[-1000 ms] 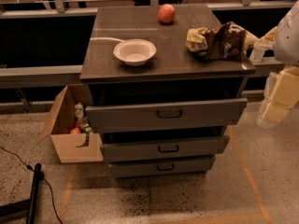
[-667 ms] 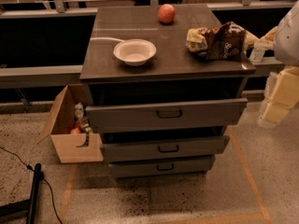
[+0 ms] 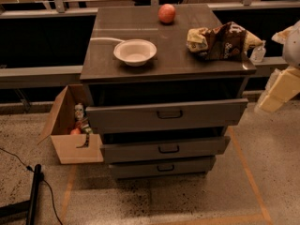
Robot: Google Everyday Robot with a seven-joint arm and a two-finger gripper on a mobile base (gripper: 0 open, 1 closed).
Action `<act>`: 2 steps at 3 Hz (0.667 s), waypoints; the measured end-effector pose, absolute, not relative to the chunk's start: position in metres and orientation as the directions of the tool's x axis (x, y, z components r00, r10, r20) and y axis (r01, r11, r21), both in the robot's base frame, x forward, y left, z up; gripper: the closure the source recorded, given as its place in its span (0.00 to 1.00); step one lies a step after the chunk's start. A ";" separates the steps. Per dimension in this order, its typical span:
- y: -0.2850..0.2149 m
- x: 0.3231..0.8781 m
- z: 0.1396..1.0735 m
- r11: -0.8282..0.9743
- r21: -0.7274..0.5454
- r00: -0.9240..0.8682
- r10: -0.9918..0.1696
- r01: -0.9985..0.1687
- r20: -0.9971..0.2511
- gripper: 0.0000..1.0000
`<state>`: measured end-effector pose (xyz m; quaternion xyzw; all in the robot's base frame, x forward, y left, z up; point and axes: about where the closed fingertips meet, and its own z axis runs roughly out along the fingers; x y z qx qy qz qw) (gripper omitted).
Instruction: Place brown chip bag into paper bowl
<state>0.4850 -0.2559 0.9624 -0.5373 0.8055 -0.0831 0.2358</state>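
Brown chip bag (image 3: 220,41): crinkled foil, slumped on dark cabinet top (image 3: 173,67), 3 o'clock of paper bowl (image 3: 135,52), well apart. Bowl round, shallow, flared rim. Gripper (image 3: 257,53) at bag's 3 o'clock end; grip state: open, empty.

We see a dark grey drawer cabinet (image 3: 131,27) filling the middle of the frame, with three drawers that each carry a dark handle. The top drawer (image 3: 206,114) stands pulled out a little. At lower left an open cardboard box (image 3: 75,149) sits on the floor against the cabinet's side, with small items inside. The floor (image 3: 140,203) is speckled stone, marked with orange tape lines (image 3: 246,165) around the cabinet. A black cable (image 3: 14,158) and a black bar (image 3: 33,193) lie at far lower left. Behind, grey metal rails (image 3: 37,74) cross dark recesses. The light is dim and warm.
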 end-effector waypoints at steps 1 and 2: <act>-0.294 0.532 0.957 0.515 -0.449 -0.342 -0.845 -0.730 -0.412 0.00; -0.328 0.609 0.961 0.655 -0.478 -0.316 -0.727 -0.585 -0.610 0.00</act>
